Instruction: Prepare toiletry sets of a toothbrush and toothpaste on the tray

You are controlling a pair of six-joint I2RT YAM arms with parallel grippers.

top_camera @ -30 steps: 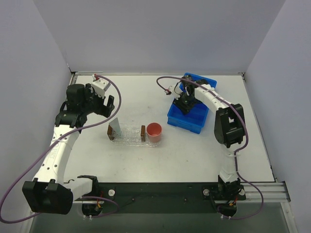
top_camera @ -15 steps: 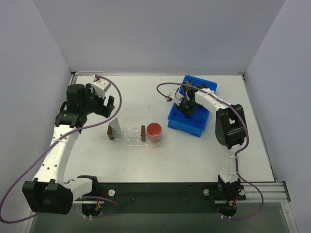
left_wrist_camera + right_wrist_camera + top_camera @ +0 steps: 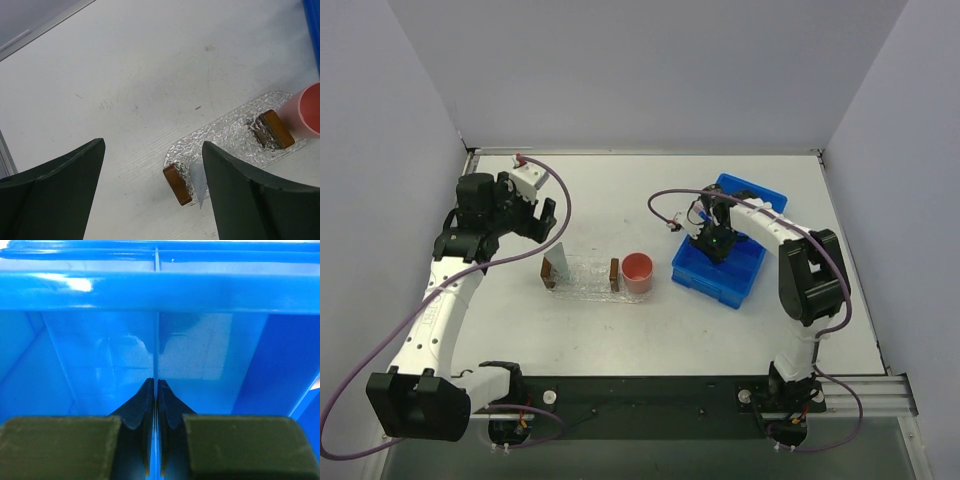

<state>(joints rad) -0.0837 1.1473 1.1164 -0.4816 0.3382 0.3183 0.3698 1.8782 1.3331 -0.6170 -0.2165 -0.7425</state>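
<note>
The tray (image 3: 582, 281) is lying in the middle of the table (image 3: 620, 200), just beside the pink cup (image 3: 638, 272) on its right. 1 light blue toothpaste (image 3: 560, 257) is leaning at its left end. No toothbrush is showing. The blue bin (image 3: 750, 272) is sitting on the right. The right gripper (image 3: 712, 243) is reaching down inside it, squeezing shut on the bin's thin middle wall (image 3: 156, 315), not on a tube. I think it should let go and aim beside that wall. The right arm (image 3: 800, 260) is bending over the bin from the near side. The left gripper (image 3: 153, 145) is hanging wide open, holding nothing, left and far of the tray.
</note>
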